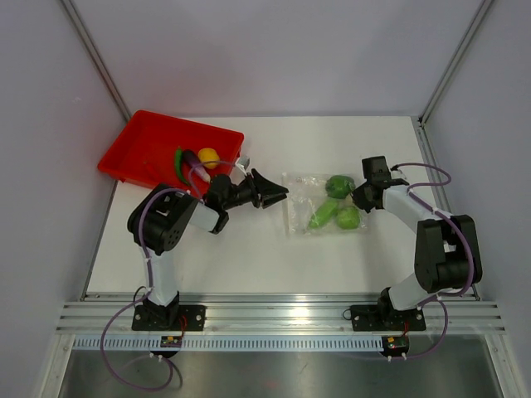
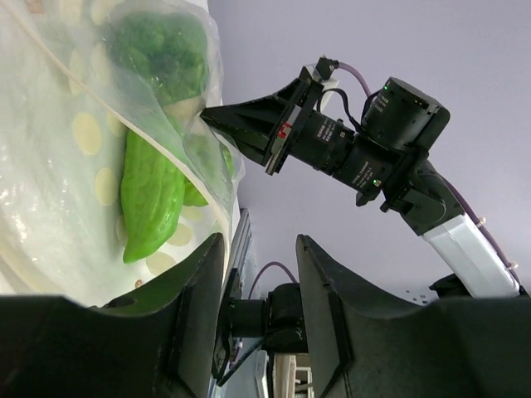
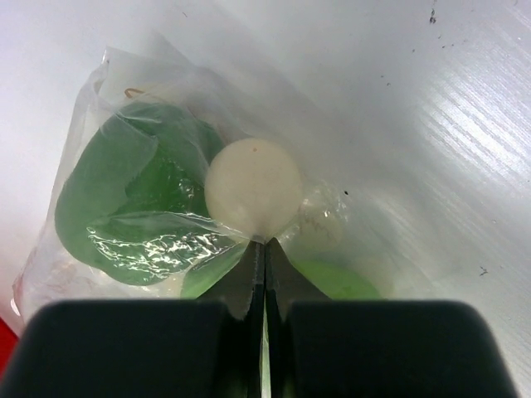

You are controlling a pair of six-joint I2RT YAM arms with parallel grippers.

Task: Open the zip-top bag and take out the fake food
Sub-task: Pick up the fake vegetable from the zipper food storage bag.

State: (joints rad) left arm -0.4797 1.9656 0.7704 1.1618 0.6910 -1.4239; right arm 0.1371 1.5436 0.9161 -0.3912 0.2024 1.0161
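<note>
Overhead view of a white table (image 1: 249, 265) with two black and white robot arms bolted to a ribbed aluminium rail (image 1: 282, 313) along its near edge. Past the rail, near the middle of the table, lies the small clear crinkly zip-top bag (image 1: 300, 192), flat on the surface. Three green toy food pieces are inside it: a dark leafy one (image 1: 338, 186) at the far right, a long pale green pod (image 1: 322, 215) and a rounded light green piece (image 1: 348, 217) nearer the arms. The right gripper (image 1: 358, 196) is at the bag's right edge. In its wrist view the two black fingers (image 3: 141, 348) are pressed together, with a fold of the bag's plastic pinched between them, just below a round cream-coloured face (image 3: 253, 186) of one toy. The left gripper (image 1: 274, 193) is just beside the bag's left edge and points towards it, its fingers spread apart and holding nothing. Whether it touches the plastic cannot be told. Farther back on the left is a shallow red plastic tray (image 1: 124, 157). It holds a round yellow toy fruit (image 1: 208, 156), a long purple toy vegetable (image 1: 191, 159) and a curved green piece (image 1: 177, 163).
</note>
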